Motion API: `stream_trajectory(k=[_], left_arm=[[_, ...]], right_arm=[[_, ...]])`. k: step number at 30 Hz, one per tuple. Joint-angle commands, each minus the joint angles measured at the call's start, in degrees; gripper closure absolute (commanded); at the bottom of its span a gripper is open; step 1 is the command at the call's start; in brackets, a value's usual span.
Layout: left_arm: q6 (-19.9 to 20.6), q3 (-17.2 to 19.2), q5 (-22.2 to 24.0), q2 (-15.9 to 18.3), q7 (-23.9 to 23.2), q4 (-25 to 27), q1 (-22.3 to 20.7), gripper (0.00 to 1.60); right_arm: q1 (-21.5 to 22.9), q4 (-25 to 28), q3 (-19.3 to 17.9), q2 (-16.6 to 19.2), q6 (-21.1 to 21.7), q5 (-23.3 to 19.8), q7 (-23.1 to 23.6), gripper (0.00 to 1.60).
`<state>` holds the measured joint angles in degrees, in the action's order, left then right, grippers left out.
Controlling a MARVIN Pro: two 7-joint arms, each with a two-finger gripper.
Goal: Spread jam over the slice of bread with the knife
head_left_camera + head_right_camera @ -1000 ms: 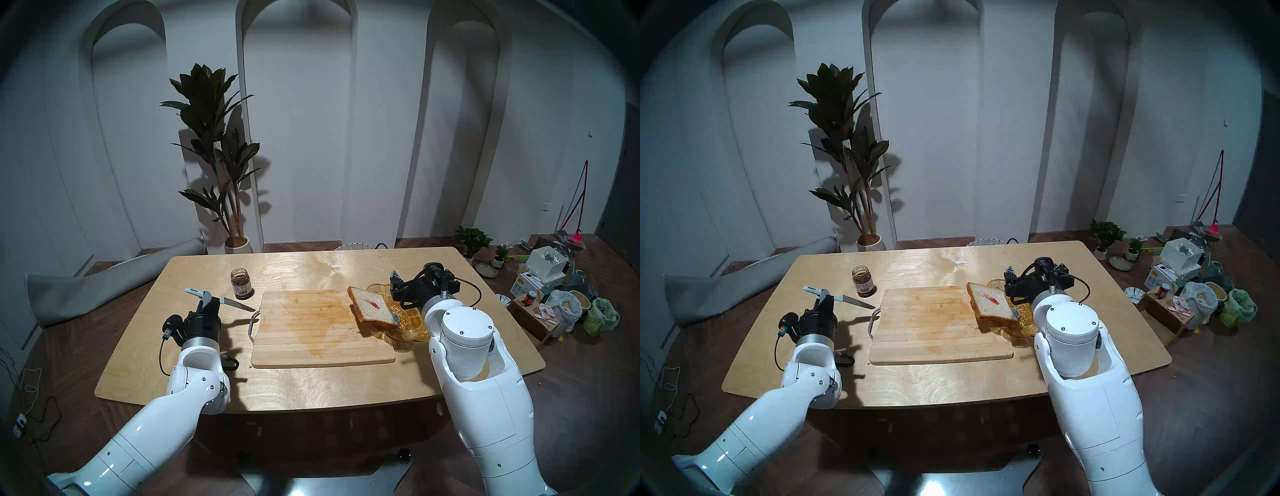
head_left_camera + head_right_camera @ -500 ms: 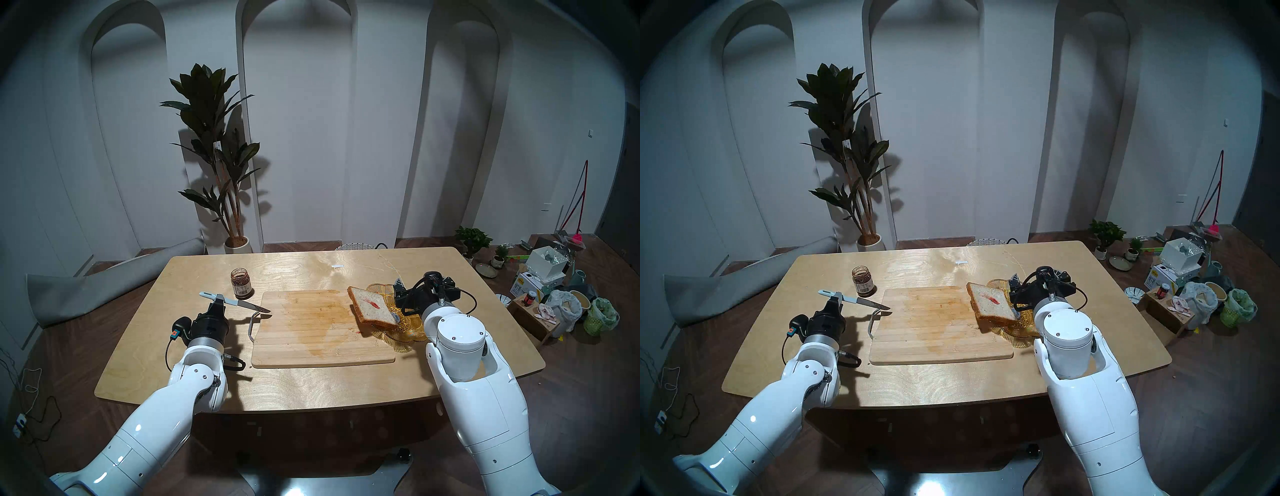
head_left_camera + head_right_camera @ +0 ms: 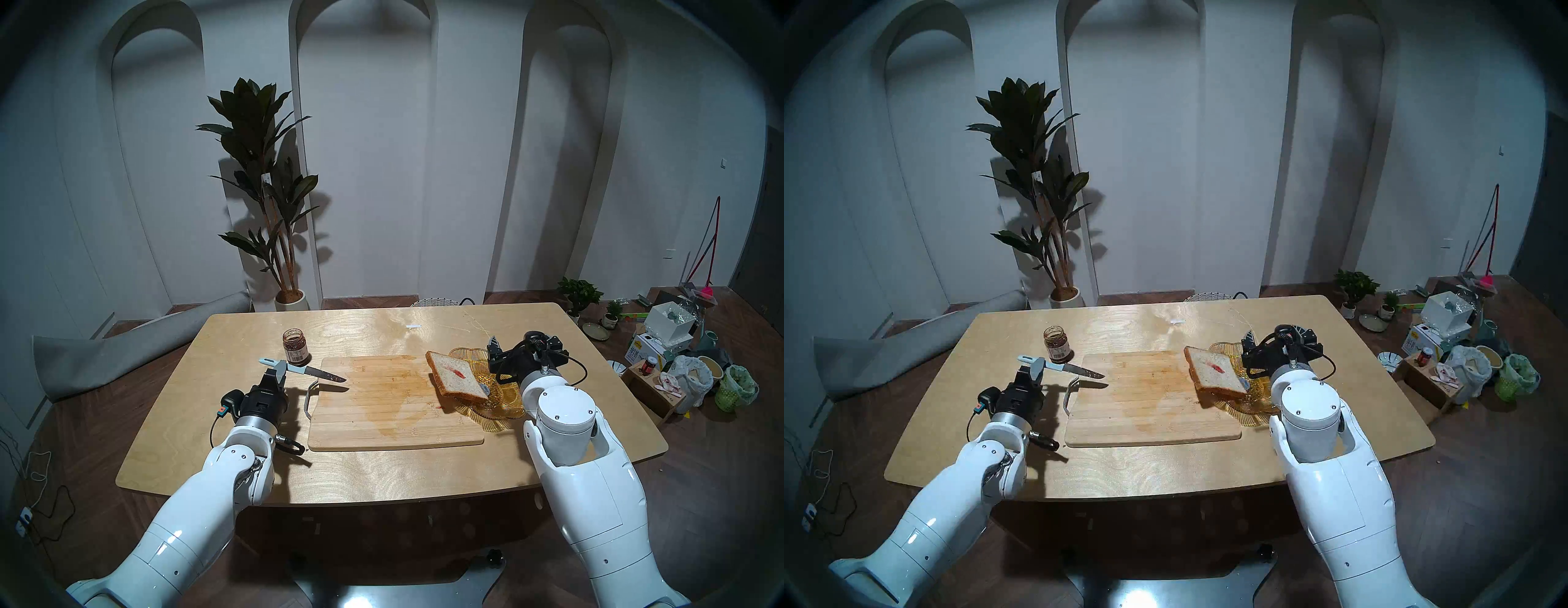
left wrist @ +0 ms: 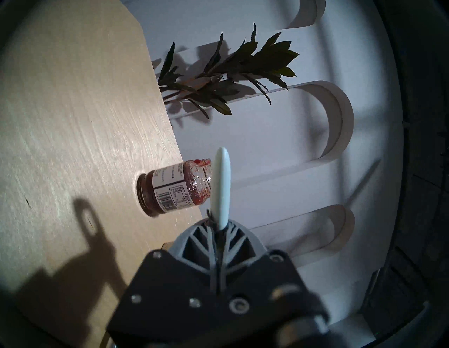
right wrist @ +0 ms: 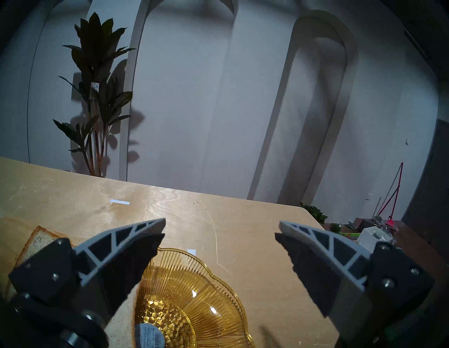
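left claw (image 3: 278,370): pinching the knife (image 3: 303,370) by its pale grey-blue handle, fingers pressed onto it, above the table, left of the cutting board (image 3: 382,424).
knife axis: runs left to right, handle end to the left, dark blade pointing right over the board, a reddish trace on the blade.
bearing to target: the slice of bread (image 3: 456,375) lies to the right of the blade tip, across most of the board; the blade already points roughly that way.
bread pose: tilted, its right side propped on the amber glass dish (image 3: 505,399), left edge over the board's far-right corner, one short streak of jam (image 3: 458,372) on top.
right claw (image 5: 220,228): spread wide, holding nothing, above the dish's far-right side.
nearer arm: the right is closer to the bread, but the left has the knife.
jam jar (image 3: 295,347): lidless, on the worktop (image 3: 373,471), just behind the knife.
count: one knife, one slice, one jar, one dish, one board.
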<state>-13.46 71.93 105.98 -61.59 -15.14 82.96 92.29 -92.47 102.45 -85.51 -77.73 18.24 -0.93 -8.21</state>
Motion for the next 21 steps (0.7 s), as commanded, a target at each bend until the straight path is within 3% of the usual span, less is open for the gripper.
stream_trajectory(k=[1, 6, 10, 11, 18, 21], left_arm=[[3.5, 1.0, 0.0, -2.0, -6.8, -2.6, -2.9, 1.6], [4.6, 0.9, -0.8, -3.4, -11.4, -6.2, -4.3, 1.6], [0.7, -0.5, -4.6, -4.3, -14.6, -9.7, -5.7, 1.6], [1.3, 0.1, -3.2, -5.2, -15.5, -10.4, -5.8, 1.6], [-0.4, -0.3, -4.9, -4.8, -13.7, -10.9, -6.4, 1.6], [0.6, -0.2, -4.1, -4.9, -13.8, -11.4, -6.5, 1.6]], right_arm=[[-0.1, 0.9, -0.2, -0.2, -3.1, -0.5, 0.3, 0.0], [-0.6, 1.0, -0.3, -0.1, -4.4, -0.8, 0.3, 0.0], [-1.0, 1.0, -0.3, 0.1, -5.3, -1.2, 0.4, 0.0], [-1.1, 1.1, -0.3, 0.1, -5.5, -1.2, 0.4, 0.0], [-1.6, 1.3, -0.1, 0.1, -6.2, -1.5, 0.4, 0.0], [-1.6, 1.3, 0.0, 0.0, -6.2, -1.5, 0.3, 0.0]])
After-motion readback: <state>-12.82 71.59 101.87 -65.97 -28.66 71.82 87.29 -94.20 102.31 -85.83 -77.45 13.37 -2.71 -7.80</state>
